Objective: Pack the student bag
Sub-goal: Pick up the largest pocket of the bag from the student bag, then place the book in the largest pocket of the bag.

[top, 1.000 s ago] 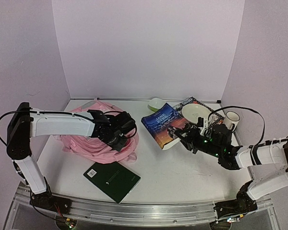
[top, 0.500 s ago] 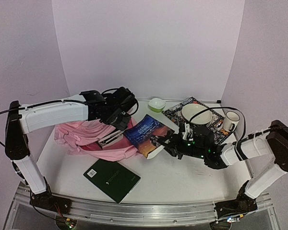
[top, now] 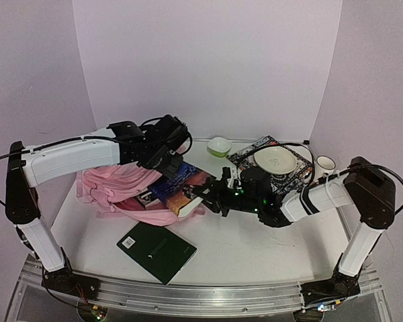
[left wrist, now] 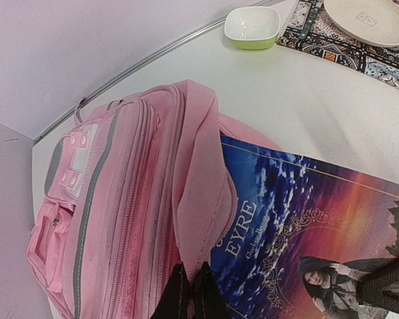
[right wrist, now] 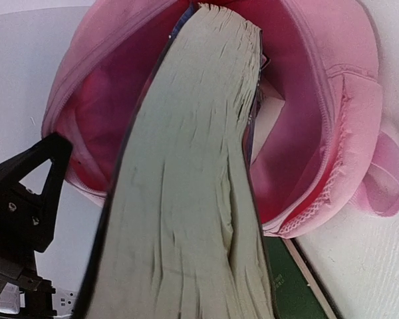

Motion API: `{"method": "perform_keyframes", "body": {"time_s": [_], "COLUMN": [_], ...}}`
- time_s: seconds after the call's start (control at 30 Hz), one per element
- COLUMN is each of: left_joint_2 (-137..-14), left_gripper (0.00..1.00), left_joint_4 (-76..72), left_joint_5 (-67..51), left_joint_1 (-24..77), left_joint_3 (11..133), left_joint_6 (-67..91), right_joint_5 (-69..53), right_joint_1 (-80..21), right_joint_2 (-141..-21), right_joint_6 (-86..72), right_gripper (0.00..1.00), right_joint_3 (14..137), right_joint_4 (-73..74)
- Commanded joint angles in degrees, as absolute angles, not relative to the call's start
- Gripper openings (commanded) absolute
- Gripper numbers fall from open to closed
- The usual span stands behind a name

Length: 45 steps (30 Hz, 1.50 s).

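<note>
The pink student bag lies at the left with its mouth facing right. My left gripper is shut on the bag's pink rim and holds the top of the opening up; its fingertips pinch the rim's edge. My right gripper is shut on the Jane Eyre book, whose far end is inside the bag's mouth. In the right wrist view the book's page edge fills the middle and points into the dark pink interior; my fingers are hidden behind it. The cover shows in the left wrist view.
A dark green notebook lies near the front edge, just below the bag. A green bowl, a plate on a patterned mat and a mug stand at the back right.
My right arm has carried the book leftwards from beside the mat into the bag's mouth. My left gripper has lifted the rim, raising the bag's opening.
</note>
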<state>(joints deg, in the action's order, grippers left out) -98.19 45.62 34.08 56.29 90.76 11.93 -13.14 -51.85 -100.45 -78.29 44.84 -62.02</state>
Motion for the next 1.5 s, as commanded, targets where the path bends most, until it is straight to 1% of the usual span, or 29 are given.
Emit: {"method": "perform_keyframes", "body": {"time_s": [0.0,0.2,0.43,0.67,0.83,1.1,1.27,1.37,1.47], "left_joint_2": [-94.3,-95.5,-94.8,-92.3,-91.1,-88.4,-87.7,-87.5,-87.4], "left_gripper": [0.0,0.0,0.0,0.0,0.0,0.0,0.0,0.0,0.0], "left_joint_4": [39.9,39.8,39.2,35.8,34.1,31.9,30.8,30.5,30.1], "left_joint_5": [36.5,38.1,31.4,21.5,17.0,15.0,15.3,16.7,18.4], "left_joint_1": [56.9,56.9,56.9,56.9,56.9,56.9,56.9,56.9,56.8], "left_joint_3": [95.4,96.2,98.0,98.1,98.3,95.4,93.9,93.3,91.8], "left_joint_6": [11.0,11.0,11.8,11.7,11.1,11.8,11.7,11.4,11.4], "right_joint_5": [-15.1,-14.9,-16.2,-16.1,-16.1,-13.3,-13.1,-11.3,-11.4], "right_joint_1": [-53.0,-53.5,-53.5,-53.5,-53.5,-53.3,-53.3,-53.2,-53.2], "right_joint_2": [-96.7,-92.4,-95.3,-103.2,-110.2,-119.8,-125.3,-126.6,-125.9], "right_joint_6": [-77.6,-75.7,-75.7,-76.0,-75.8,-68.3,-64.4,-61.2,-57.0], "right_gripper": [0.0,0.0,0.0,0.0,0.0,0.0,0.01,0.1,0.32], "right_joint_3": [50.1,48.3,52.8,60.0,66.7,78.2,85.5,85.8,86.4], "right_joint_4": [-90.8,-88.4,-88.1,-88.3,-87.8,-80.5,-71.4,-66.7,-58.3]}}
